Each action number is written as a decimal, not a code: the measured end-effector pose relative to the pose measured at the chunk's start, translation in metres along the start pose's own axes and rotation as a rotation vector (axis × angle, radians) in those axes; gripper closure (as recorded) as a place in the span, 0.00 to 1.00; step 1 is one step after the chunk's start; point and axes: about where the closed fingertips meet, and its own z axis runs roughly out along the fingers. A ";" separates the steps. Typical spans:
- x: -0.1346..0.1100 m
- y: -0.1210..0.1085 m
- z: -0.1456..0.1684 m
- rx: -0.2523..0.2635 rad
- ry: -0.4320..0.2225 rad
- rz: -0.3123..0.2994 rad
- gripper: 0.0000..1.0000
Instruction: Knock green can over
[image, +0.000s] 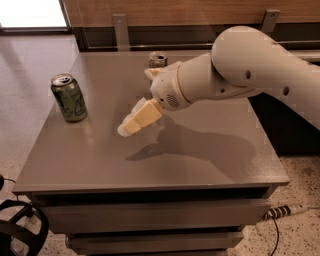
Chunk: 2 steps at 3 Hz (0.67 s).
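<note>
The green can (69, 97) stands upright near the left edge of the grey table (210, 160). It is olive green with pale markings and a silver top with a pull tab. My gripper (131, 125) hangs just above the table's middle, to the right of the can and a clear gap away from it, pointing down and to the left. It holds nothing. The white arm (250, 65) reaches in from the right.
A second can (157, 59) stands at the back of the table, mostly hidden behind my wrist. A wooden wall panel with metal brackets (120, 30) runs behind the table. A cable (280, 212) lies on the floor at the right.
</note>
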 end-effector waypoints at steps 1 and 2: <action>-0.011 0.009 0.038 -0.033 -0.079 -0.011 0.00; -0.017 -0.003 0.062 -0.012 -0.106 -0.007 0.00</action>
